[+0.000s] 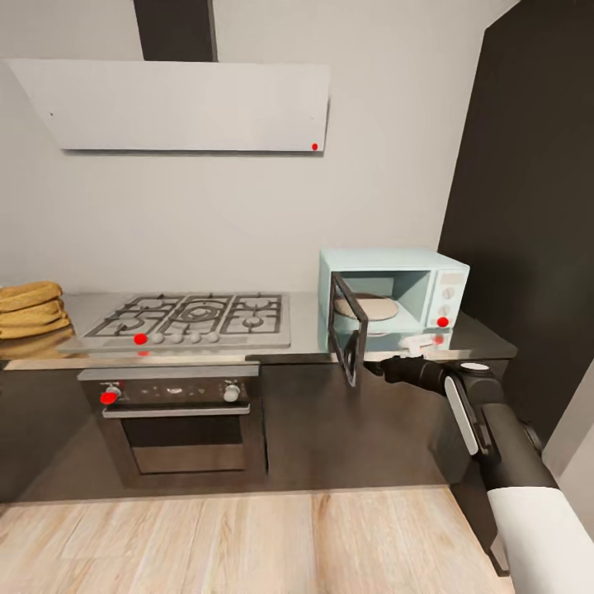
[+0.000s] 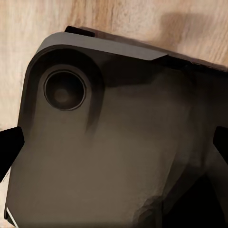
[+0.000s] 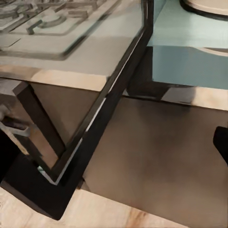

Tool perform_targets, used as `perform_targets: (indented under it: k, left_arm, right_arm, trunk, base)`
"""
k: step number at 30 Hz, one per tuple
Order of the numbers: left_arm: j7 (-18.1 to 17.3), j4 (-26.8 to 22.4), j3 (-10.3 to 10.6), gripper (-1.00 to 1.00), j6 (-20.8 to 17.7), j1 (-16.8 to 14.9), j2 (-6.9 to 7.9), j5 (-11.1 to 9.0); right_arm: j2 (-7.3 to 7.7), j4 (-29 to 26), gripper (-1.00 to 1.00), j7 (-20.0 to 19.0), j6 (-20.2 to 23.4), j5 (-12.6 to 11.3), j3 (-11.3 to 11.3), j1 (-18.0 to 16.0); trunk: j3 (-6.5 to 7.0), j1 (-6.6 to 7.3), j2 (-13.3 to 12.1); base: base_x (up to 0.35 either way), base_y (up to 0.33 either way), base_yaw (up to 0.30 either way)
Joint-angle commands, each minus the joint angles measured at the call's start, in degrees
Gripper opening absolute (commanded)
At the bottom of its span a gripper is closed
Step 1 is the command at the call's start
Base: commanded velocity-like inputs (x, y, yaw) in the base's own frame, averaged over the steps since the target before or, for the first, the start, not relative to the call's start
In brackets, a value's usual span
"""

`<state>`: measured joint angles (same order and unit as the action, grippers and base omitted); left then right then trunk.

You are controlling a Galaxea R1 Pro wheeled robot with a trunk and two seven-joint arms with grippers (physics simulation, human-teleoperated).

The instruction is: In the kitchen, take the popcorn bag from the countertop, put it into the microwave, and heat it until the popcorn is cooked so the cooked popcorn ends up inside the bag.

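Head view: one microwave [image 1: 394, 293], door [image 1: 347, 338] open, one countertop [image 1: 305, 334]

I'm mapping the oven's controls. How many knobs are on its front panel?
2: a red-marked knob at the panel's left end and a pale knob at its right end, above the oven door. None looks hidden.

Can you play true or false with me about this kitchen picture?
1. The microwave door is open. True.
2. The microwave is red. False: it is pale blue.
3. A gas hob sits on the countertop left of the microwave. True.
4. The oven is above the hob. False: it is below it.
5. The right tool is near the door. True.
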<state>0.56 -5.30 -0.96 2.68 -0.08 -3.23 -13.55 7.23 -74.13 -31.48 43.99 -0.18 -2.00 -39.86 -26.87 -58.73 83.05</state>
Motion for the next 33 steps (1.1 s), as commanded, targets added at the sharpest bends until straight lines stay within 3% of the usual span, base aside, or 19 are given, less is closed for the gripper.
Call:
perform_targets:
  k: [1, 14, 15, 16, 18, 20, 23, 27, 29, 32, 33]
  left_arm:
    - [0.06, 0.01, -0.07, 1.00, 0.13, -0.01, -0.02, -0.22]
    - [0.06, 0.00, -0.03, 1.00, 0.13, -0.01, 0.05, -0.19]
    - [0.06, -0.01, -0.02, 1.00, 0.13, -0.01, 0.06, -0.19]
    - [0.01, -0.04, -0.01, 1.00, 0.13, -0.01, 0.01, -0.17]
    - [-0.01, -0.05, -0.01, 1.00, 0.13, -0.01, -0.01, -0.16]
    - [-0.02, -0.02, -0.01, 1.00, 0.13, -0.01, 0.02, -0.17]
    - [-0.03, 0.02, -0.01, 1.00, 0.13, -0.01, 0.06, -0.18]
    - [-0.02, 0.03, -0.01, 1.00, 0.13, -0.01, 0.07, -0.18]
    - [-0.03, 0.09, -0.01, 1.00, 0.08, -0.01, 0.07, -0.16]
    - [-0.03, 0.11, -0.07, 1.00, 0.05, -0.01, 0.07, -0.16]
    - [-0.03, 0.11, -0.08, 1.00, 0.04, -0.01, 0.07, -0.16]
  right_arm:
    - [-0.02, -0.05, 1.00, -0.25, 0.40, -0.17, -0.09, -0.04]
    - [0.70, 1.08, 1.00, 0.86, -0.08, 0.53, -0.70, -0.04]
    - [1.42, 1.98, 1.00, 1.51, -0.24, 0.56, -1.14, -0.04]
    - [4.68, 4.16, 1.00, 2.99, -0.51, 0.57, -3.03, -0.04]
    - [7.11, 6.23, 1.00, 3.53, -0.68, 0.58, -4.51, -0.04]
    - [9.06, 8.80, 1.00, 3.84, -0.78, 0.61, -5.93, -0.04]
    - [10.61, 11.58, 1.00, 5.45, -0.61, 0.62, -6.75, -0.04]
    - [12.38, 19.88, 1.00, 8.27, -0.51, 0.55, -6.94, -0.05]
    - [12.72, 29.79, 1.00, 8.94, -1.05, 0.57, -6.91, -0.04]
    - [12.78, 45.66, 1.00, 9.06, -7.92, 0.65, -6.81, -0.04]
    - [12.86, 52.03, 1.00, 9.01, -12.41, 0.60, -6.80, -0.04]
  trunk:
    - [-0.06, 0.00, 0.03]
    - [-0.06, 0.00, 0.03]
    - [-0.06, 0.00, 0.03]
    - [-0.06, 0.00, 0.03]
    - [-0.06, 0.00, 0.03]
    - [-0.06, 0.00, 0.03]
    - [-0.06, 0.00, 0.03]
    - [-0.06, 0.00, 0.03]
    - [-0.06, 0.00, 0.03]
    - [-0.06, 0.00, 0.03]
    - [-0.06, 0.00, 0.03]
  base:
    - [-0.002, 0.233, 0.000]
    - [0.000, 0.184, 0.000]
    - [0.000, 0.019, 0.000]
    - [0.000, 0.006, 0.000]
    - [0.000, 0.003, 0.000]
    - [0.000, 0.001, 0.000]
    - [0.000, 0.000, 0.000]
    - [0.000, 0.000, 0.000]
    - [0.000, 0.000, 0.000]
    - [0.000, 0.000, 0.000]
    - [0.000, 0.000, 0.000]
